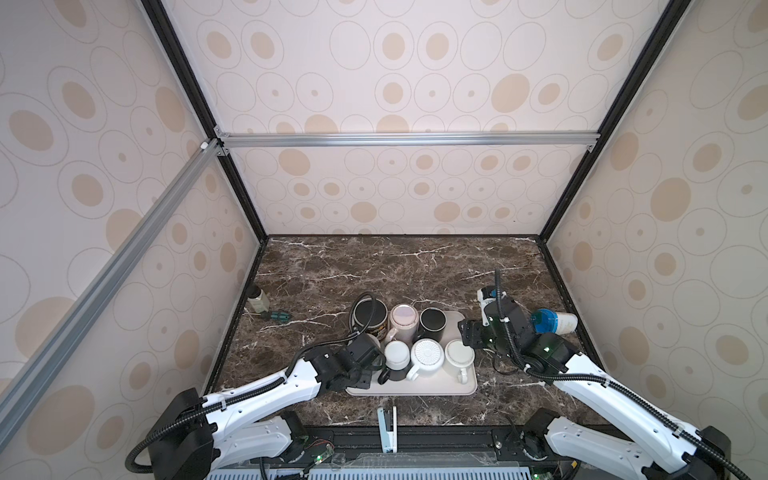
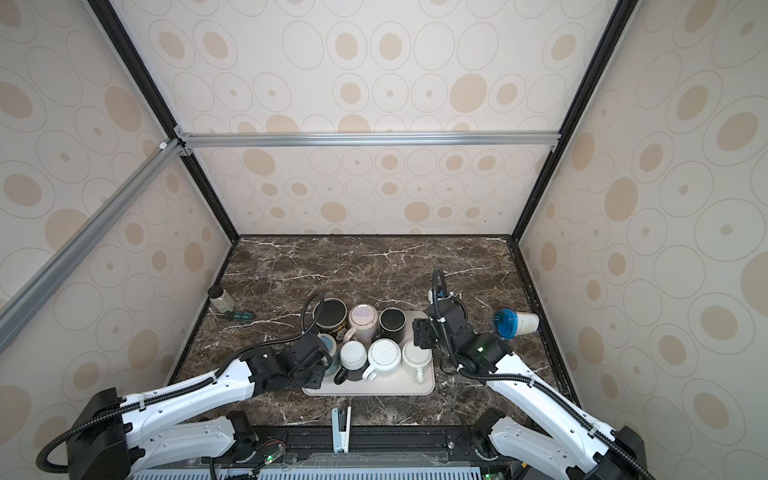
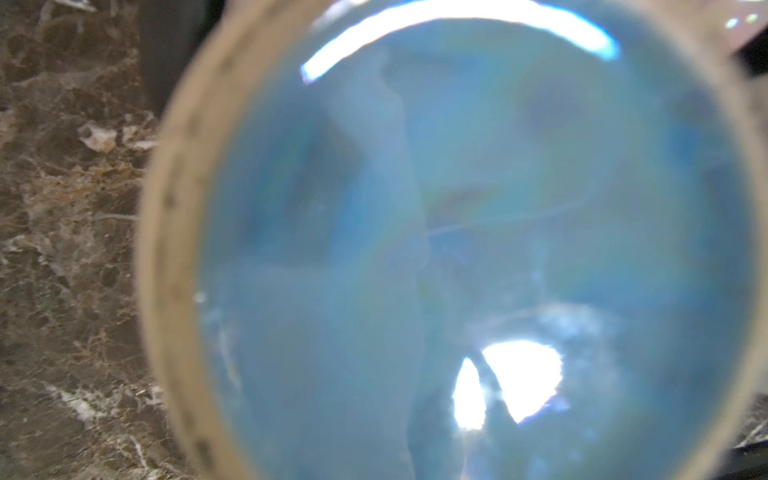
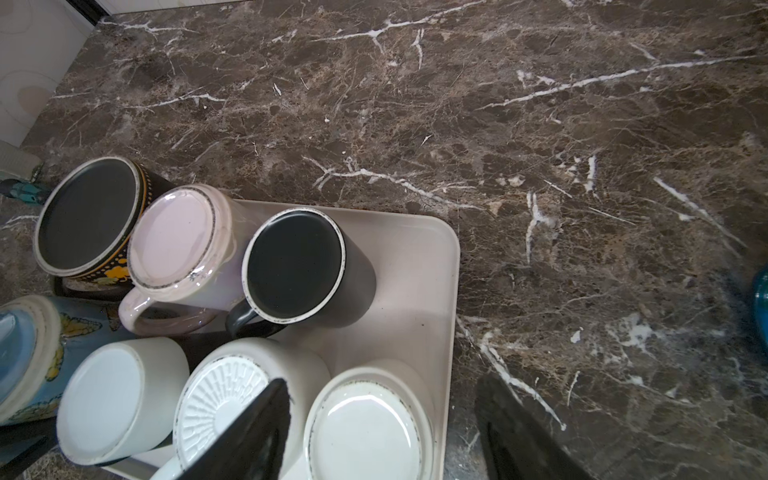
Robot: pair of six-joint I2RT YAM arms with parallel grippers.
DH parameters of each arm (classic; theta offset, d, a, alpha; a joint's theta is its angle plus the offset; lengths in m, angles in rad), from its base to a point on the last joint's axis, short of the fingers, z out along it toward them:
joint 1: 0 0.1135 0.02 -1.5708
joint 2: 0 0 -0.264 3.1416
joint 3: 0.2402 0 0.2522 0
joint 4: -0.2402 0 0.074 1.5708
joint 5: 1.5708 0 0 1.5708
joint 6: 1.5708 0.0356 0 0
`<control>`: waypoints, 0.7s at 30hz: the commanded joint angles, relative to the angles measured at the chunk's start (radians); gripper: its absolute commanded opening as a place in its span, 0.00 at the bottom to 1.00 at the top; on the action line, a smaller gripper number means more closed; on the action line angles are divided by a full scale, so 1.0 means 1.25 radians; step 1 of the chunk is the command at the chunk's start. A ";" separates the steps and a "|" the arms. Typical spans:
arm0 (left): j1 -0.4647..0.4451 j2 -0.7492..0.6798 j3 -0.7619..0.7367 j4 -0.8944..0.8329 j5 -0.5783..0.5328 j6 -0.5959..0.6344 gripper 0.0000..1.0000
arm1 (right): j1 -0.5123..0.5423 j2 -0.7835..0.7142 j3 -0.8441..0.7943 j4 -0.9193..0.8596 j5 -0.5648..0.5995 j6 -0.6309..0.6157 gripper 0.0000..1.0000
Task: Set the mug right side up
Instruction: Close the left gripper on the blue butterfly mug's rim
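At the near left of the tray (image 4: 415,257), the left gripper (image 1: 368,353) is set over the blue mug (image 4: 37,357), whose glazed base fills the left wrist view. Its fingers are not shown there and are hidden in both top views, so it cannot be told whether the mug is gripped. The blue mug is seen base up; whether it stands on the tray or just beside it cannot be told. The right gripper (image 4: 382,386) is held wide and empty above the cream mug (image 4: 365,424) at the tray's near right corner. Between these two, the white mug (image 4: 104,399) and the ribbed mug (image 4: 224,395) are seen base up, and behind them the patterned mug (image 4: 87,216), the pink mug (image 4: 174,237) and the black mug (image 4: 295,266) likewise. No mug is found upright, so the task is judged barely begun: a grasp is being set up, while the lift, the turn and the setting down are all left to be done.
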 commanded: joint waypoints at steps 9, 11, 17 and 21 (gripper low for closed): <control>-0.006 -0.033 -0.021 0.032 -0.062 -0.044 0.38 | 0.006 -0.041 -0.031 0.012 0.009 0.027 0.71; -0.006 -0.025 -0.020 0.038 -0.061 -0.035 0.38 | 0.007 -0.041 -0.033 0.014 0.011 0.030 0.71; -0.007 0.001 -0.001 0.026 -0.078 -0.016 0.42 | 0.006 -0.038 -0.035 0.016 0.005 0.038 0.71; -0.006 0.007 0.010 0.018 -0.095 -0.012 0.43 | 0.007 -0.041 -0.039 0.022 0.005 0.041 0.70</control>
